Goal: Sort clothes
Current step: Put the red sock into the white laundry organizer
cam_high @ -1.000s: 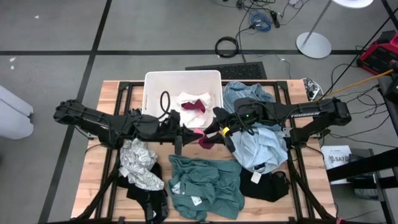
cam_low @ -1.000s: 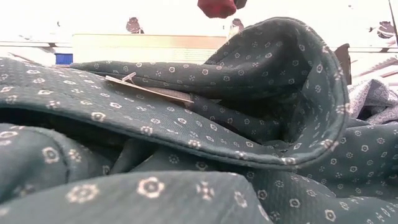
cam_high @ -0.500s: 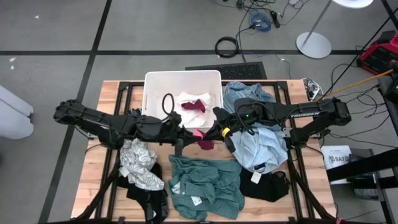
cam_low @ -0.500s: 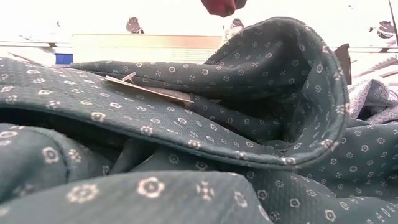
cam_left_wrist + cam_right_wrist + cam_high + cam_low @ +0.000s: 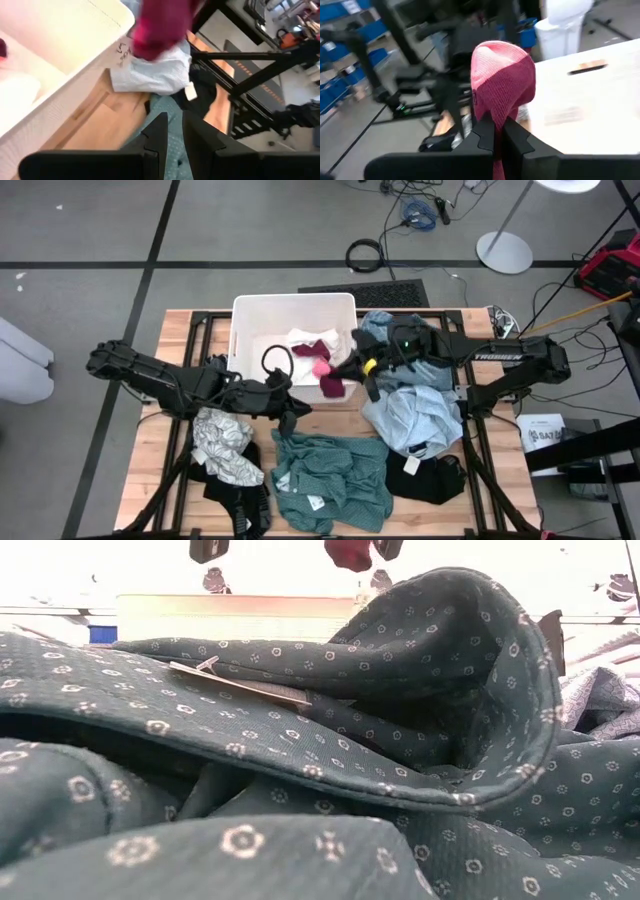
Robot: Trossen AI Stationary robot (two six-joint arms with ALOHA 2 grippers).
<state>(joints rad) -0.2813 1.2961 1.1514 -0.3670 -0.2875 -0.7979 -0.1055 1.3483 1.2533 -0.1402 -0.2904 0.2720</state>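
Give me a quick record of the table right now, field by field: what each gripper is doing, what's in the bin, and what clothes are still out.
right gripper: shut on dark red garment, over the bin's edge
left gripper: beside the bin, holds nothing
white bin: holds white and dark red fabric
on table: teal-green shirt, light blue shirt, white-grey patterned garment, black garment
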